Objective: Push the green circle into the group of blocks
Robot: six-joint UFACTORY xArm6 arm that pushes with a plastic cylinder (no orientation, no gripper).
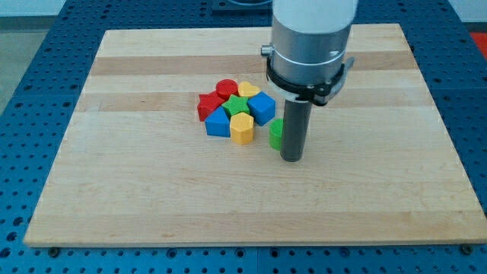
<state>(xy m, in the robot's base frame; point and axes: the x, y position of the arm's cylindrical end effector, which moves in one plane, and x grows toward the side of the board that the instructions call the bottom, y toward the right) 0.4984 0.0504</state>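
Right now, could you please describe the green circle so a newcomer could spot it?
Find the cluster of blocks near the middle of the wooden board. Just to its right, apart from it, the green circle peeks out left of my tip, the only lone block.

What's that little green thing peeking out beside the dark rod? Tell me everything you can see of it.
It is the green circle, a small bright green block, seemingly plastic, standing on the wooden board. Only its left part shows; the dark rod hides the rest. My tip sits against it on the view's right, so close they appear to touch. The yellow block at the near edge of the group of blocks lies to the view's left, with a narrow strip of bare wood between them.
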